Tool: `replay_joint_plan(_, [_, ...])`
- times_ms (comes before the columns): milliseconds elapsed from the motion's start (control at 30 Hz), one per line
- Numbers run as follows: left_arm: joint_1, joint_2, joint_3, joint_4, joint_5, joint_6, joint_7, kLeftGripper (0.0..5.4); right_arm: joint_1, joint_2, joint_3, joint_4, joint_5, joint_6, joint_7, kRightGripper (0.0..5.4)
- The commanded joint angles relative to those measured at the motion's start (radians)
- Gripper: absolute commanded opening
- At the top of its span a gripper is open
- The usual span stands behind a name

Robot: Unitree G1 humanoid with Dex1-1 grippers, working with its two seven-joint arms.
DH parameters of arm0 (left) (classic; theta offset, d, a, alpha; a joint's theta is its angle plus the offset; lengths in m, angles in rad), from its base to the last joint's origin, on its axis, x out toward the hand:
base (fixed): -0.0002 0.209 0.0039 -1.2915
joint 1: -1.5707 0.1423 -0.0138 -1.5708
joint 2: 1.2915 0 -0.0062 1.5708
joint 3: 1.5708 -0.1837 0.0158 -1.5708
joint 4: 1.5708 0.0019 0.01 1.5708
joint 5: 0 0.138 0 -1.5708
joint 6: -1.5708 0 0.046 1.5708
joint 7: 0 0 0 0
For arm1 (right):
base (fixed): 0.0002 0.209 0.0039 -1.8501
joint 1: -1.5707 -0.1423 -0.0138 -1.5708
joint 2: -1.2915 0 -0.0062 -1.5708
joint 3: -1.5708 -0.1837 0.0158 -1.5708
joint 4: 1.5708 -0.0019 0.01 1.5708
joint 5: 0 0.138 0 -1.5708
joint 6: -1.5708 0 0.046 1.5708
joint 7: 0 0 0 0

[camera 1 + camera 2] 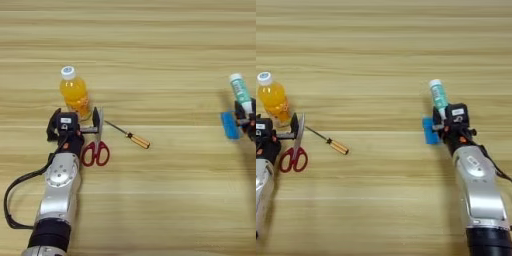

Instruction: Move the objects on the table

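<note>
The broad light-wood tabletop point(150, 45) fills the view, planks running from 9 to 3 o'clock; the left gripper point(75, 125) sits at the 8 o'clock side, its black fingers spread wide, one on each side of the base of the orange-drink bottle with a white cap point(75, 95), which stands just at 12 o'clock of it; the right gripper point(448, 120) is at 3 o'clock, its fingers part shut; the red-handled scissors point(96, 145) lie touching the left gripper at its 3 o'clock, long axis 12 to 6; the thin orange-handled screwdriver point(131, 136) slants from 10 to 4; the white-green glue stick point(438, 95) is held in the right gripper; the small blue block point(430, 131) is just beside it at 9 o'clock.
</note>
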Motion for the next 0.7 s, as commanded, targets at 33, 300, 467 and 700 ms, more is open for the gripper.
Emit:
replay_joint_plan(33, [0.005, -0.002, -0.004, -0.004, 0.002, 0.005, 0.000, 5.40, -0.015, -0.011, -0.026, 0.029, 0.001, 0.027, -0.022, 1.69])
replay_joint_plan(300, [0.004, -0.003, -0.005, -0.006, 0.002, 0.007, 0.001, 5.40, -0.029, -0.026, -0.045, 0.105, -0.006, 0.065, -0.046, 1.69])
replay_joint_plan(467, [0.005, -0.004, -0.005, -0.006, 0.003, 0.007, 0.001, 5.40, -0.035, -0.032, -0.037, 0.145, -0.013, 0.091, -0.038, 1.69])
replay_joint_plan(700, [0.004, -0.004, -0.004, -0.006, 0.002, 0.006, 0.001, 5.40, -0.033, -0.028, -0.007, 0.167, -0.018, 0.122, -0.014, 1.69])
